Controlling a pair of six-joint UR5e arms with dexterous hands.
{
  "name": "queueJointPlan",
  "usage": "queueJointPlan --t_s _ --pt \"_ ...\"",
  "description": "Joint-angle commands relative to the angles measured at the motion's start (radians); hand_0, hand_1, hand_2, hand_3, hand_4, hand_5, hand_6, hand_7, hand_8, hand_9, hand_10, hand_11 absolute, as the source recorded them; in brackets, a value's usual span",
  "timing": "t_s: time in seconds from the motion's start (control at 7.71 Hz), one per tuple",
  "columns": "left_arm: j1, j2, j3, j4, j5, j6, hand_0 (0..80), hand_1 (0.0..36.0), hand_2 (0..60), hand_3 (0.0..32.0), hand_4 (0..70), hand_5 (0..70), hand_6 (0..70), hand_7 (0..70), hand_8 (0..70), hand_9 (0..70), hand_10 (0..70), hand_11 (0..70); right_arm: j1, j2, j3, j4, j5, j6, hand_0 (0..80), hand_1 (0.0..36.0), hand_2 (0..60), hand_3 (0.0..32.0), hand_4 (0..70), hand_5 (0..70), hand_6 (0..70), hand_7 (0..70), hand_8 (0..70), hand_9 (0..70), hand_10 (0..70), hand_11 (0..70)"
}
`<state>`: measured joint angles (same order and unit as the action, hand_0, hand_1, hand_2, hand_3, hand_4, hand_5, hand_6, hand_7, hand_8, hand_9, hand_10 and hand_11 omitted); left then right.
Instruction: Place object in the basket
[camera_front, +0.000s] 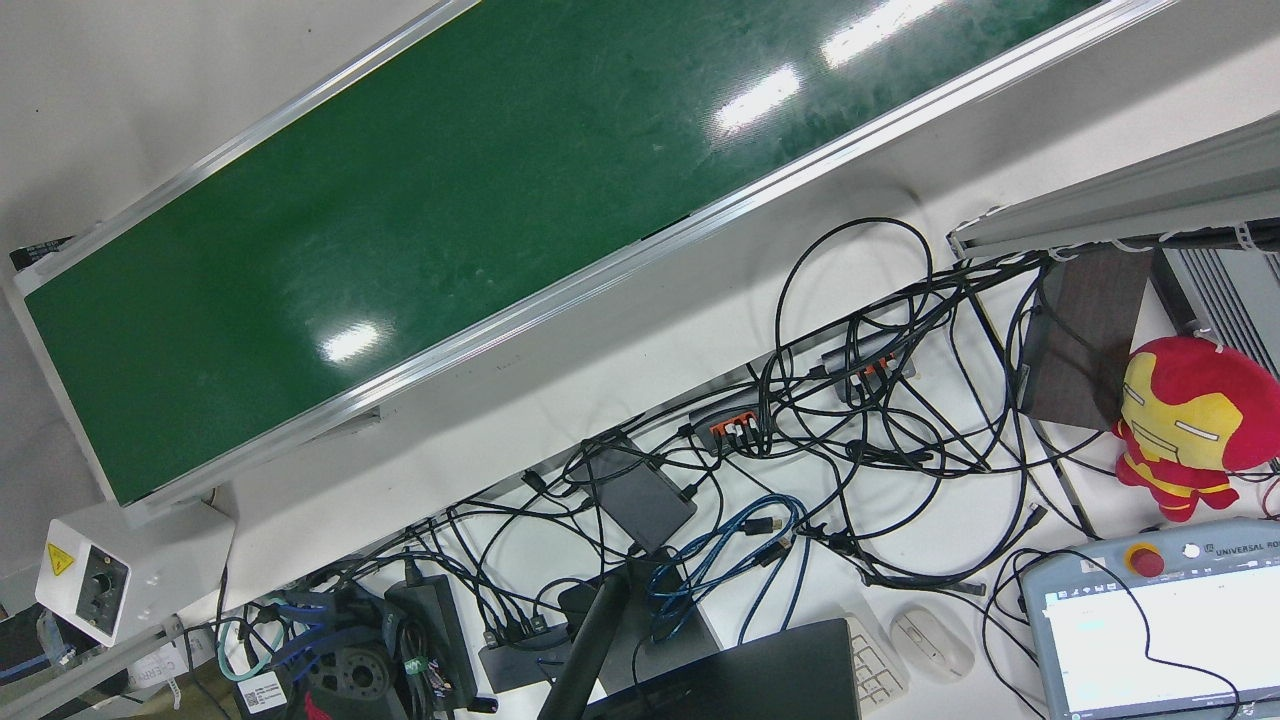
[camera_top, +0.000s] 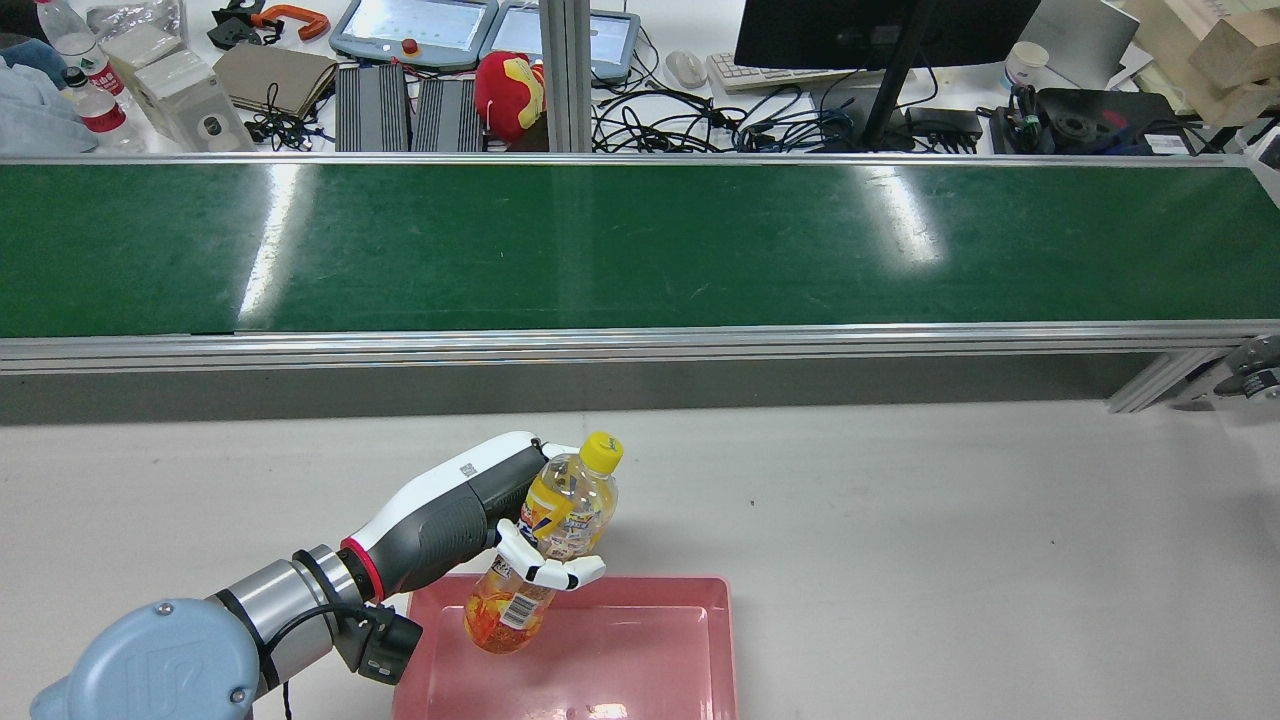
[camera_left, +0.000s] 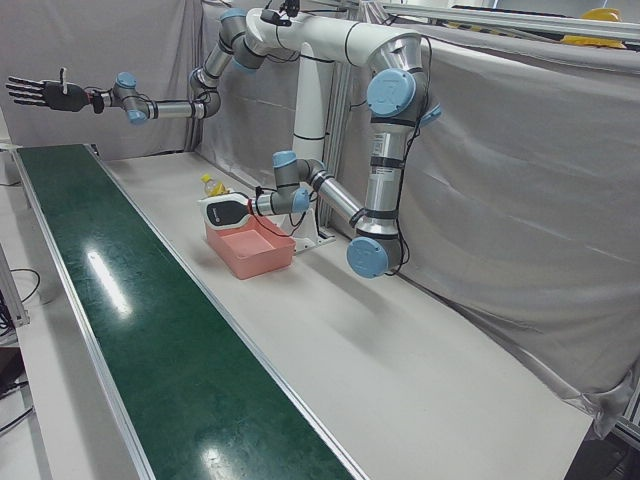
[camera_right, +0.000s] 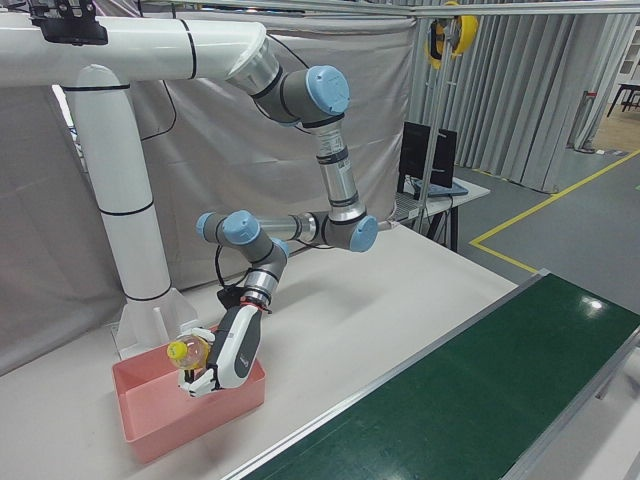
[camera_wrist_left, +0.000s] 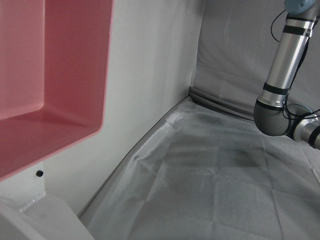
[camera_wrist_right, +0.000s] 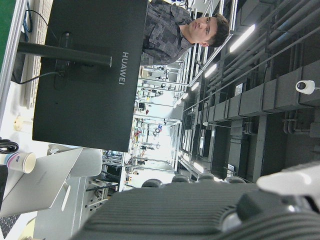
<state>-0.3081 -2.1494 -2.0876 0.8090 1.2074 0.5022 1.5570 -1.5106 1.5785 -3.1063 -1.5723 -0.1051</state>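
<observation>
My left hand (camera_top: 470, 510) is shut on a clear bottle (camera_top: 560, 530) of orange drink with a yellow cap. It holds the bottle tilted, cap up, over the far left corner of the pink basket (camera_top: 720, 640), with the bottle's base low inside the rim. The left-front view shows the same hand (camera_left: 228, 210), bottle (camera_left: 211, 185) and basket (camera_left: 262, 258), as does the right-front view: hand (camera_right: 232, 355), bottle (camera_right: 190, 352), basket (camera_right: 150, 430). The left hand view shows a basket wall (camera_wrist_left: 60, 75), grey sheeting and part of an arm. My right hand (camera_left: 40, 93) is raised high and far off, fingers spread, empty.
A long green conveyor belt (camera_top: 640, 245) with metal rails runs across the table beyond the basket. Behind it is a desk with a monitor (camera_top: 880, 30), cables and a red plush toy (camera_top: 510, 85). The arms' white pedestal (camera_left: 315, 235) stands beside the basket.
</observation>
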Motion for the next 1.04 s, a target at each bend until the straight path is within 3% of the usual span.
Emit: queueJointPlan --t_s 0.0,0.13,0.26,0.52,0.78,0.91 --pt "0.010 0.023 0.000 0.036 0.006 0.016 47.5 12.2 31.7 0.0 25.7 70.0 32.2 33.8 47.6 60.4 42.4 59.9 0.000 0.000 0.000 0.000 0.000 0.001 0.0 0.0 0.0 0.0 0.0 0.0 0.0 0.0 0.0 0.0 0.0 0.0" --pt "0.009 0.023 -0.005 0.054 0.009 0.016 46.6 8.0 13.1 0.0 20.9 63.2 20.7 26.3 38.8 49.5 36.3 51.6 0.000 0.000 -0.002 0.000 0.000 -0.001 0.0 0.0 0.0 0.0 0.0 0.0 0.0 0.0 0.0 0.0 0.0 0.0" --pt "0.007 0.025 -0.006 0.058 0.011 0.015 46.3 5.1 0.1 0.0 16.1 55.3 12.9 19.4 29.8 39.4 32.9 47.2 0.000 0.000 -0.002 0.000 0.000 -0.001 0.0 0.0 0.0 0.0 0.0 0.0 0.0 0.0 0.0 0.0 0.0 0.0" --pt "0.006 0.031 -0.029 0.081 0.012 0.016 46.4 3.2 0.0 0.0 12.1 45.4 5.5 7.5 18.1 23.2 24.6 36.2 0.000 0.000 0.000 0.000 0.000 -0.001 0.0 0.0 0.0 0.0 0.0 0.0 0.0 0.0 0.0 0.0 0.0 0.0" --pt "0.004 0.058 -0.069 0.088 0.012 0.015 46.3 2.5 0.0 0.0 10.4 31.7 2.1 3.5 11.6 14.7 15.7 23.4 0.000 0.000 0.000 0.000 0.000 -0.001 0.0 0.0 0.0 0.0 0.0 0.0 0.0 0.0 0.0 0.0 0.0 0.0" --pt "0.003 0.078 -0.087 0.090 0.012 0.015 46.5 2.3 0.0 0.0 8.1 28.4 0.7 2.7 10.0 12.5 13.5 20.2 0.000 0.000 0.000 0.000 0.000 -0.001 0.0 0.0 0.0 0.0 0.0 0.0 0.0 0.0 0.0 0.0 0.0 0.0"
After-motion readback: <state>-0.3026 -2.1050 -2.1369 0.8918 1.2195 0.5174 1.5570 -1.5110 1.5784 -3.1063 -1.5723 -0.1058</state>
